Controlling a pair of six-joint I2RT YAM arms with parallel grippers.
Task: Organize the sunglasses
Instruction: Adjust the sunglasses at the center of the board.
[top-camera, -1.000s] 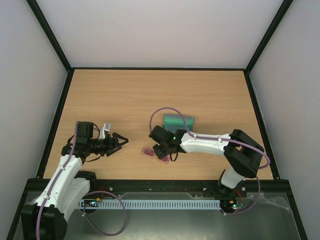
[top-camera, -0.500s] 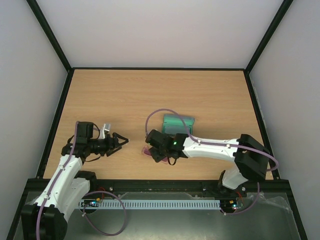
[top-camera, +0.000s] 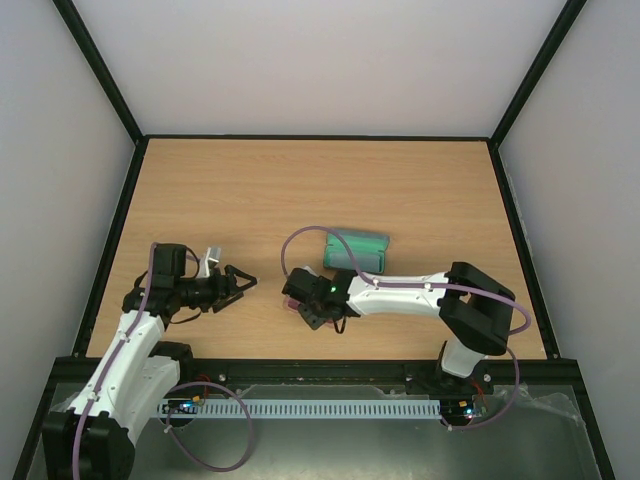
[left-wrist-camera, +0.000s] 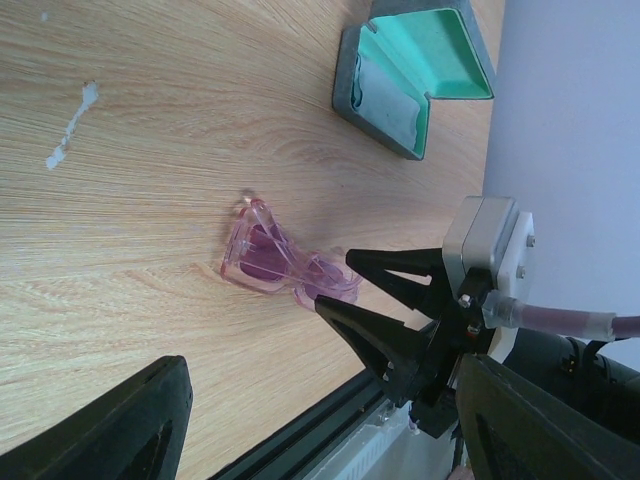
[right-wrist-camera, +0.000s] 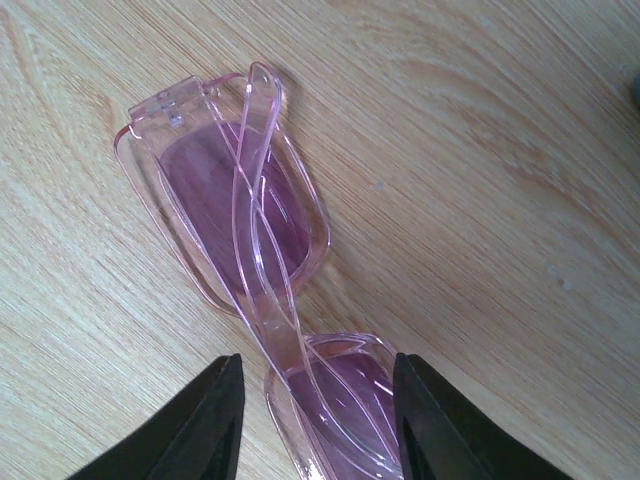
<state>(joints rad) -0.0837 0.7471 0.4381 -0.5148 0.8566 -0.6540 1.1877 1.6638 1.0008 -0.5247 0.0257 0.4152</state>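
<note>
Sunglasses: folded, arms tucked across the pink lenses, lying flat on the counter near its front edge, roughly midway across.

At the left: left pincer released, gripping nothing, hovering low and pointing towards the glasses from well apart. Probably parked there to leave room, yet within reach for steadying the case later.

In the middle: right pincer down at counter level, jaws spread and straddling one end of the frame, one lens between the fingers. Not clenched: sliver of bare wood visible between one finger and the frame, the other finger just beside or touching the rim. Looks set for a pinch across the folded frame, the narrow way, a sensible hold for slim plastic and good for keeping the arms shut.

Further right and back: case lying open, lid tipped up, green lining showing, a pale cloth in its tray. Presumably open to receive the glasses, now near it but apart, on its front side.
</note>
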